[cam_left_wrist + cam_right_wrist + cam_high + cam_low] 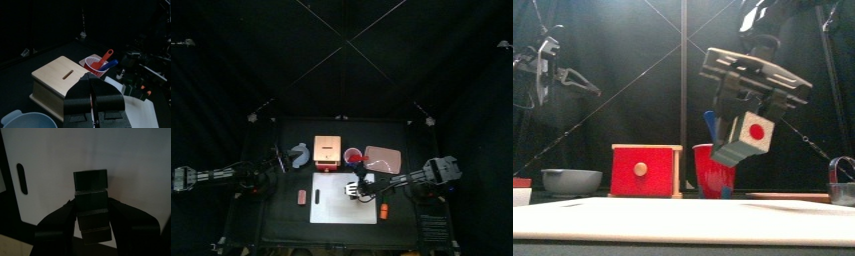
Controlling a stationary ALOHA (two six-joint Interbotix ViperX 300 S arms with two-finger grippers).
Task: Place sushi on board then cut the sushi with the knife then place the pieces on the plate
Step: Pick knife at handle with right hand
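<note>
A dark green sushi roll (754, 133), its end white with a red centre, hangs in the air above the white cutting board (673, 220). My right gripper (746, 148) is shut on it. The right wrist view shows the roll (92, 203) as stacked dark blocks between the jaws, with the board (133, 163) below. From above, the right gripper (356, 186) is over the board (342, 208). A red cup (714, 172) holding a blue knife (111, 63) and a red knife (105, 56) stands behind the board. The pink tray (382, 158) lies at the back right. My left gripper (93, 89) rests shut at the left.
A wooden box (644, 170) with a red drawer front stands left of the cup, and a blue-grey bowl (571, 181) further left. A small reddish toy (301, 197) lies left of the board and an orange one (384, 210) to its right.
</note>
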